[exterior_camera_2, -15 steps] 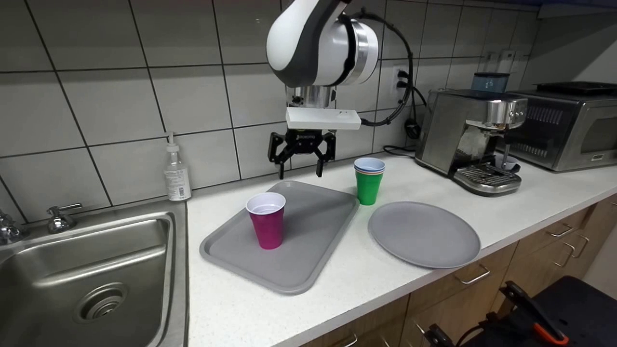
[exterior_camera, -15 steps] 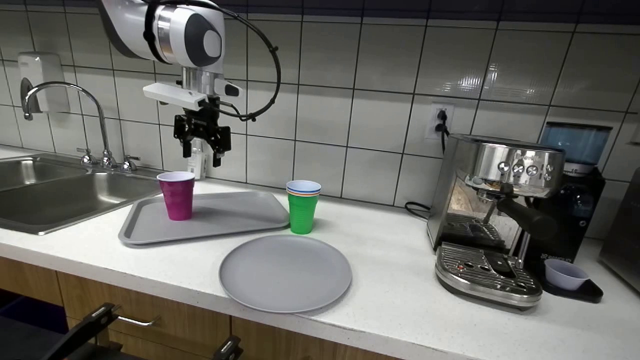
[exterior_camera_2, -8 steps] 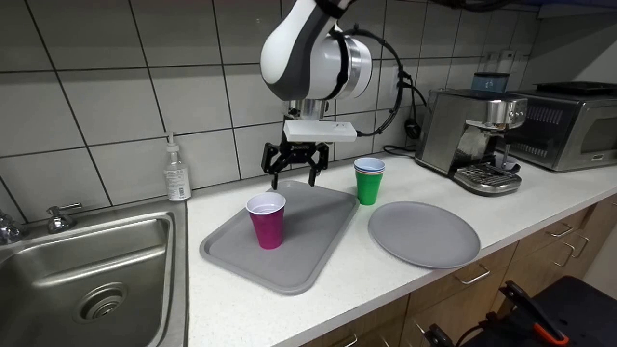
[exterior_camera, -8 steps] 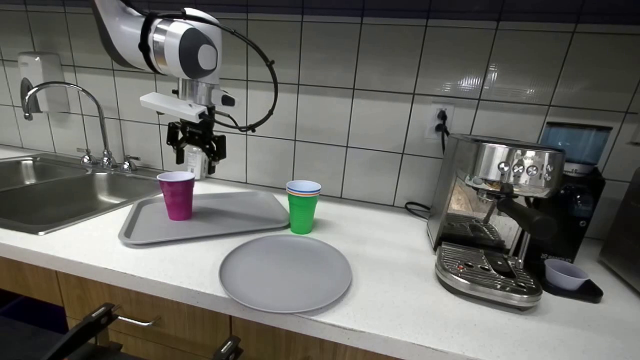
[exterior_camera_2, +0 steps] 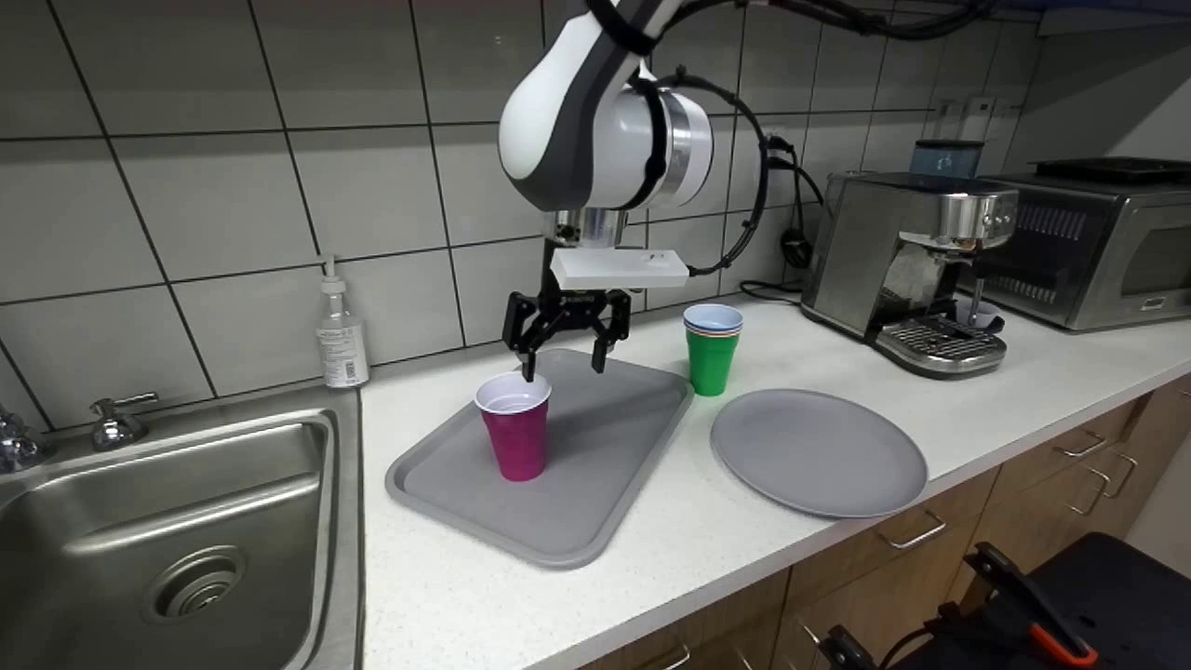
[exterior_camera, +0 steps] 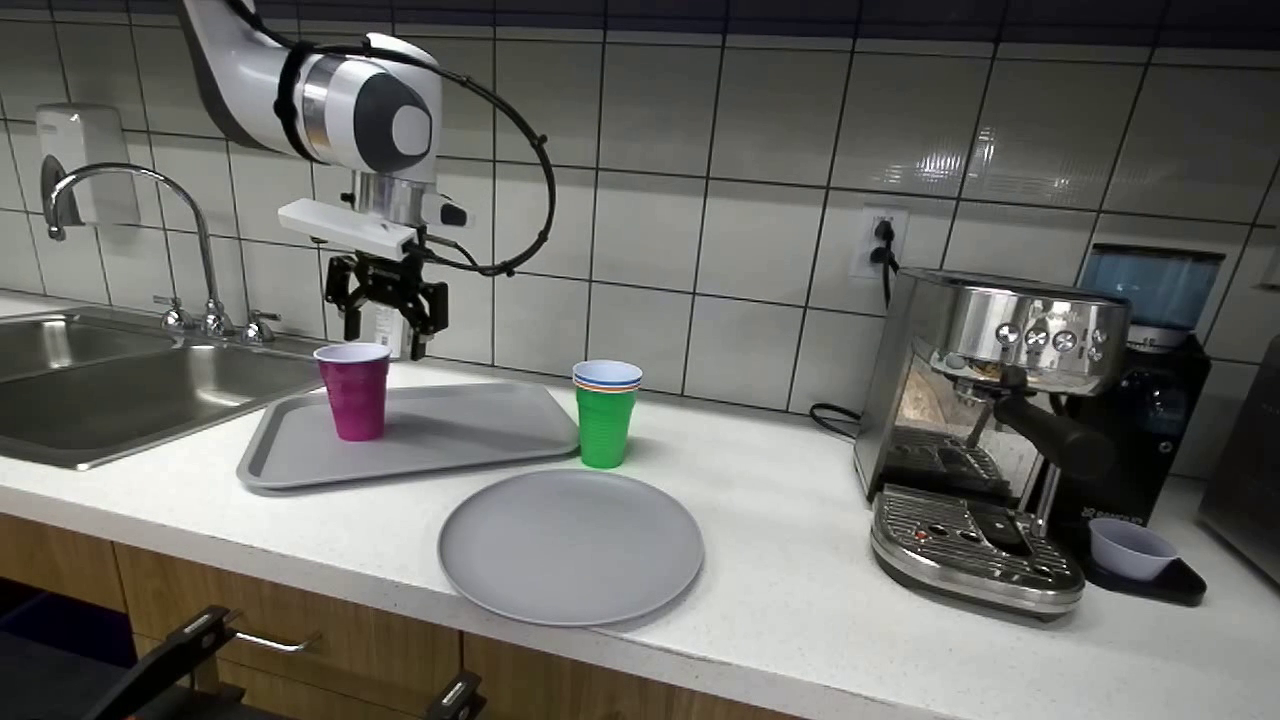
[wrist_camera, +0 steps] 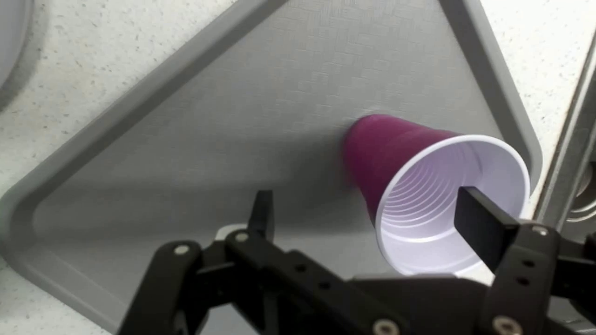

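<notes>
My gripper (exterior_camera: 385, 335) is open and empty, its fingers pointing down. A magenta cup with a white inside (exterior_camera: 357, 405) stands upright on a grey tray (exterior_camera: 480, 425). In an exterior view the fingertips (exterior_camera_2: 564, 365) are above the tray, at about the height of the cup's rim (exterior_camera_2: 517, 442) and behind it. In the wrist view the spread fingers (wrist_camera: 365, 204) show the right fingertip over the mouth of the cup (wrist_camera: 391, 144) and the left one over bare tray (wrist_camera: 209, 139). I cannot tell whether the fingertip touches the cup.
A stack of cups, green outermost (exterior_camera: 604, 430), stands at the tray's edge. A grey round plate (exterior_camera: 570, 548) lies near the counter's front. The sink (exterior_camera_2: 326, 521) and a soap bottle (exterior_camera_2: 342, 344) are on one side, an espresso machine (exterior_camera: 990, 330) and a microwave oven (exterior_camera_2: 1117, 251) on the other.
My gripper has moved down and slightly toward the magenta cup, staying open. The cup, tray, plate and green stack have not moved.
</notes>
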